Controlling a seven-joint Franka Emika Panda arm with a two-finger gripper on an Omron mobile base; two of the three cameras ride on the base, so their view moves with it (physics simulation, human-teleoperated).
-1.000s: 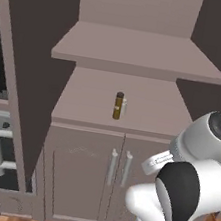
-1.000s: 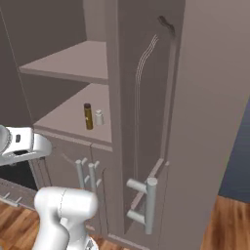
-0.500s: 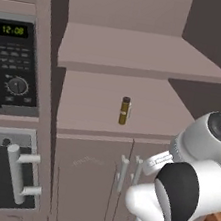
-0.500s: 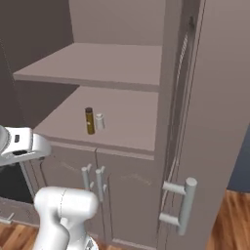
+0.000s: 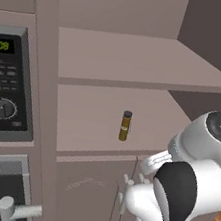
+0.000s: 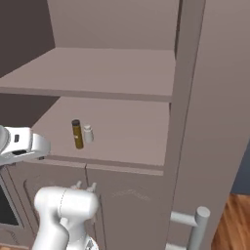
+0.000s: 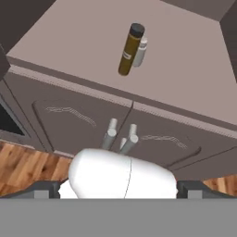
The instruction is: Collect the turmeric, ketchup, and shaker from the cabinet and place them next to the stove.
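The turmeric [image 7: 129, 50] stands upright on the cabinet's [image 6: 122, 168] lower shelf, the shaker [image 7: 140, 51] just beside it. The hand is released.

Base views flank cabinet [image 5: 104, 132] close; hand view looks down; all share turmeric [image 7: 129, 50].
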